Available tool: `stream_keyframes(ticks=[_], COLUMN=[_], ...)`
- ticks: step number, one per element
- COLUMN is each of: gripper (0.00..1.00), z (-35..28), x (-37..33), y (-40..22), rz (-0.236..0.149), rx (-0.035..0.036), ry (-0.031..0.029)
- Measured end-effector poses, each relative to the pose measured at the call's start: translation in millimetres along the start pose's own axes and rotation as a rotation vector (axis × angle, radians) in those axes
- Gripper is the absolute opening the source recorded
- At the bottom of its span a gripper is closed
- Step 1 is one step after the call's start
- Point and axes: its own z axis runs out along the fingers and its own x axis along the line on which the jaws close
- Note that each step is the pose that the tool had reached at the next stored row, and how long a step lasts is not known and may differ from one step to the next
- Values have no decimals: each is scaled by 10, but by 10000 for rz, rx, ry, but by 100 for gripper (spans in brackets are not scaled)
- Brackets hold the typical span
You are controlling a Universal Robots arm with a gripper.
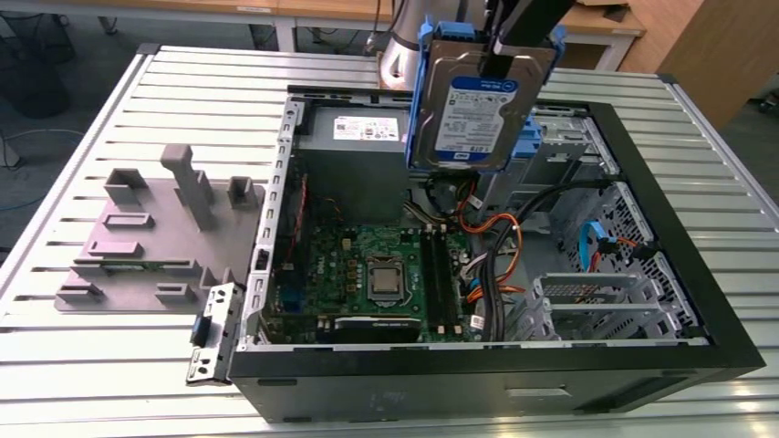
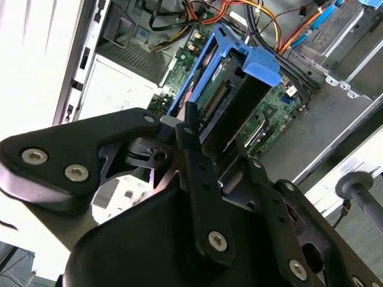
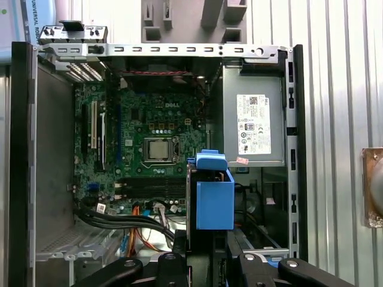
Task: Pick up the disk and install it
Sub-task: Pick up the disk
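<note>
Hard drive held aloft over the open tower

The gripper (image 1: 499, 62) is clamped on the disk (image 1: 475, 119) (label facing outward), which hangs upright above the computer case (image 1: 487, 397), near its power supply (image 1: 347, 155) end.

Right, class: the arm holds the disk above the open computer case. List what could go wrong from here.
1. The gripper grips the disk only near its upper end, so it might slip or swing and fall onto the motherboard.
2. Loose orange and black cables lie below the disk; its blue rails could snag them during lowering.
</note>
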Motion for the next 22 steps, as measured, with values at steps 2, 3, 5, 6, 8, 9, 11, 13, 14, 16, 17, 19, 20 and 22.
stream_keyframes(ticks=[2,3,5,6,8,9,11,13,14,16,17,19,20,22], gripper=[35,35,35,35,35,35,35,35,35,35,35,35,35,35], z=[0,0,2,2,2,2,3,4,4,4,4,3,4,3], x=[3,7,7,7,7,7,8,15,20,40,51,75,88,115], y=[0,-1,-1,-1,-1,-1,-1,-1,-2,-3,-2,-3,-4,-5], rz=[0,0,-1,0,-1,-1,-1,-1,-1,-2,-1,-1,-1,0], rx=[0,0,0,0,0,0,0,0,-1,0,0,0,0,0], ry=[0,1,1,1,1,1,0,-2,0,0,0,1,-1,0])
